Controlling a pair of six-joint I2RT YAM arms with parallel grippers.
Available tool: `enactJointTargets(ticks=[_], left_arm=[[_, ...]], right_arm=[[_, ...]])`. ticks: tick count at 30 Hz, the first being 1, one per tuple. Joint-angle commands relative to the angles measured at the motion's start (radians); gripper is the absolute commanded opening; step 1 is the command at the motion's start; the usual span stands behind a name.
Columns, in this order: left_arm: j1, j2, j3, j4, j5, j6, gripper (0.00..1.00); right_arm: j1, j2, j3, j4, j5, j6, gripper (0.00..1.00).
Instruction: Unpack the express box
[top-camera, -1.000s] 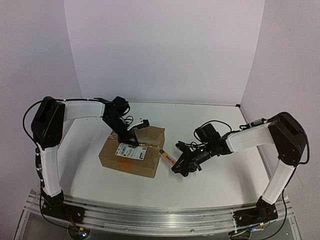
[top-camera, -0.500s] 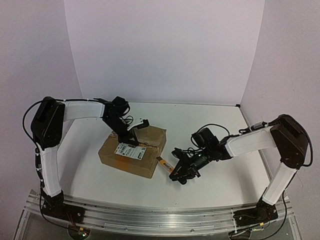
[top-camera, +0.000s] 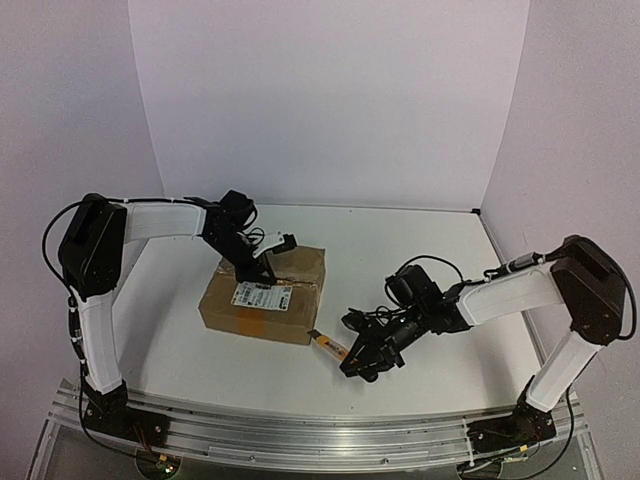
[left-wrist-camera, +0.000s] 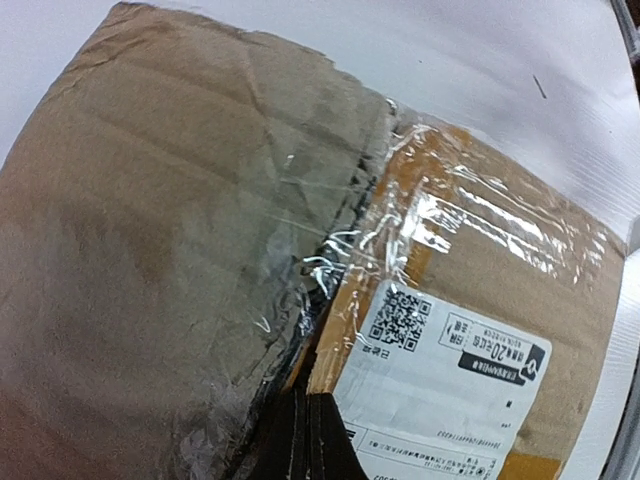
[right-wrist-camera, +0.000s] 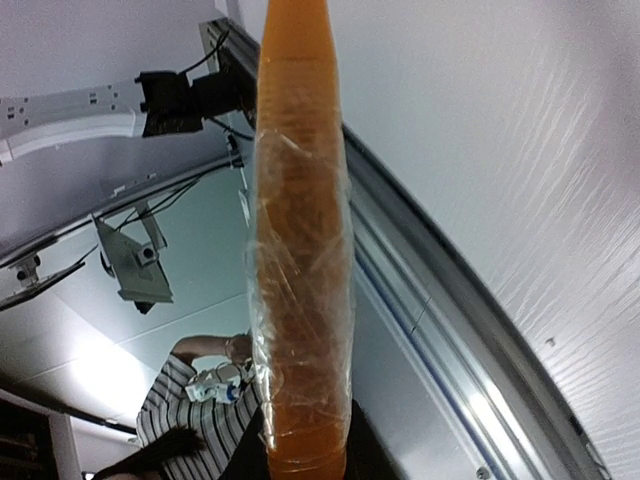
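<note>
While the left gripper (top-camera: 262, 264), closed and empty, presses on the express box (top-camera: 252, 312) left of centre on the table (top-camera: 440, 260), the right gripper (top-camera: 349, 353) clamps a slim orange tool (top-camera: 328, 345). Its tip lies just beside the box's near right corner.

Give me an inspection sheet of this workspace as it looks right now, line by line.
Surface: white table, no spills seen.
Job's things: express box lying flat, label up, clear tape wrinkled along its seam.
Clutter: nothing seen.
Grippers: left gripper with fingertips together on the box's top; right gripper shut on a slim orange tool, tip near the box's near right corner.
Cables: black cable looped at the right wrist.
Surroundings: pale backdrop walls; metal rail at the near edge.
</note>
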Motion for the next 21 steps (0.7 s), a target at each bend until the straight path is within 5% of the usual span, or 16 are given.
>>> enactJointTargets(ticks=[1, 12, 15, 21], left_arm=[[0.021, -0.059, -0.026, 0.103, -0.058, 0.039, 0.00], [0.017, -0.069, 0.069, -0.149, 0.117, 0.253, 0.00], [0.004, -0.072, 0.088, -0.183, 0.119, 0.280, 0.00], [-0.014, -0.079, 0.117, -0.214, 0.096, 0.339, 0.00]], right_arm=[[0.026, -0.080, -0.021, 0.021, -0.114, 0.030, 0.00], [-0.395, -0.119, 0.006, -0.027, 0.151, -0.001, 0.00], [-0.421, 0.009, 0.108, -0.201, 0.279, -0.125, 0.00], [-0.463, 0.195, 0.221, -0.210, 0.340, -0.151, 0.00]])
